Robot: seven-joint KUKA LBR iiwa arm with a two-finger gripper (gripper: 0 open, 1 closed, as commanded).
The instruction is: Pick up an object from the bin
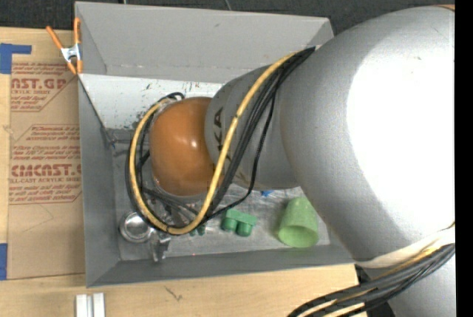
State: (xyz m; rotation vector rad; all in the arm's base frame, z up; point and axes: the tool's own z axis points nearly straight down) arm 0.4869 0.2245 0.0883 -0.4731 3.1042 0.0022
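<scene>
1. The arm comes in from the right and bends down into the bin, and its bulk covers the bin's right side.
2. An orange, rounded cover on the wrist sits over the left-middle of the bin floor. The places below are given from it.
3. Black and yellow cables loop round the cover's left side and pass beneath it.
4. The claw is just below the cover, low over the floor. The cover and cables hide most of it, leaving only dark parts in sight. I cannot tell whether it is released or clenched, nor whether anything is in it.
5. A shiny silver cap lies on the floor below and left of the cover, just beside the claw.
6. A small green block lies below and right of the cover, near the cable loop.
7. A pale green tapered cup lies further right of the cover, beyond the block. Its narrow end points toward the arm and its wide end toward the bin's front wall.
8. A small blue scrap shows right of the cover's lower edge, at the edge of the arm and just above the cup.
9. The cap and the block are the things nearest the claw.
</scene>
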